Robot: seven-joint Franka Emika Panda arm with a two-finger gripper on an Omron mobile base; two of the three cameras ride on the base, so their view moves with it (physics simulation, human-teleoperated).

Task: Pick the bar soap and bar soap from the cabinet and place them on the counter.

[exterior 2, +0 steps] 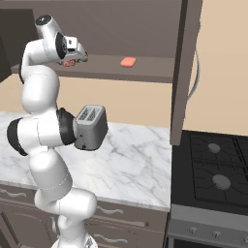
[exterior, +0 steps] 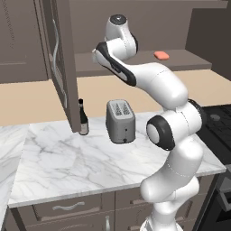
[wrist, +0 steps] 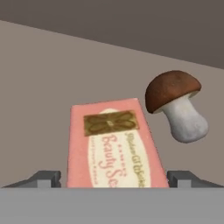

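One salmon-pink bar soap [wrist: 111, 144] lies flat on the cabinet shelf [wrist: 43, 87], straight ahead of my hand. My gripper [wrist: 113, 179] is open, and its two dark fingertips [wrist: 46, 178] stand on either side of the bar's near end. In the right base view the gripper [exterior 2: 80, 58] reaches into the open cabinet [exterior 2: 145, 29] at shelf height. A second bar soap [exterior 2: 128, 62] rests farther along the same shelf, also seen as bar soap [exterior: 161, 55] from the left. The white marble counter [exterior: 67, 162] lies below.
A brown-capped mushroom [wrist: 175, 107] lies just right of the near bar. A grey toaster [exterior: 120, 121] and a dark bottle [exterior: 83, 118] stand on the counter. The open cabinet door [exterior: 58, 63] hangs left of the arm. A stove [exterior 2: 213, 169] borders the counter.
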